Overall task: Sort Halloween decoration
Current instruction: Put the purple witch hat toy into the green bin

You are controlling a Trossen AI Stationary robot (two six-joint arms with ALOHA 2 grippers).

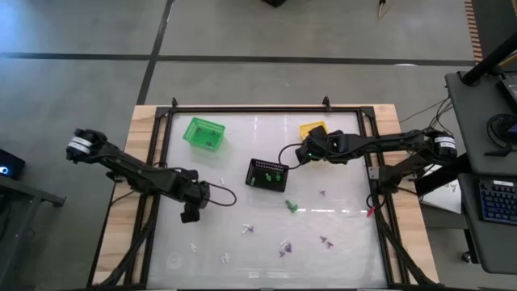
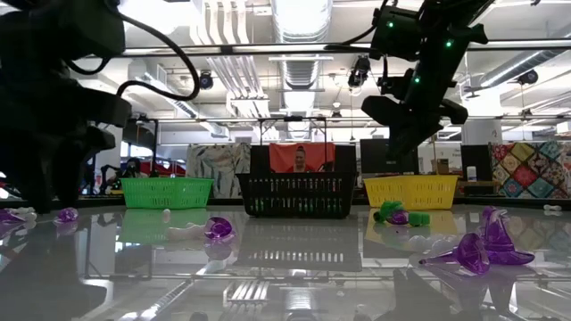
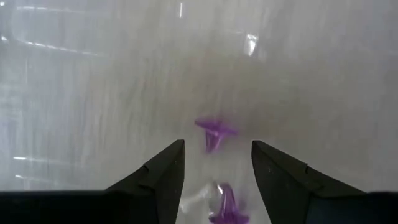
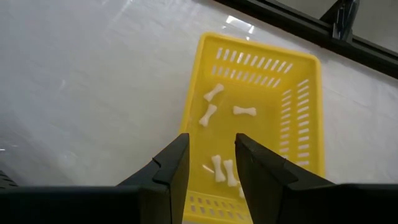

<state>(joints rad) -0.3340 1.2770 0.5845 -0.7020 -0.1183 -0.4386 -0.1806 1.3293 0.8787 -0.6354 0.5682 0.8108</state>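
Note:
My left gripper hangs open over the table's left half, pointing down. Ahead of its fingers lies a purple trinket. Between them, on the table, lie a second purple trinket and a white one. I see no touch. My right gripper stands open and empty above the yellow basket, which holds several white bone trinkets. More purple, white and green trinkets lie scattered on the near half of the table.
A green basket stands at the far left and a black basket in the middle, with green pieces in it. The yellow basket is at the far right. A black frame borders the white table top.

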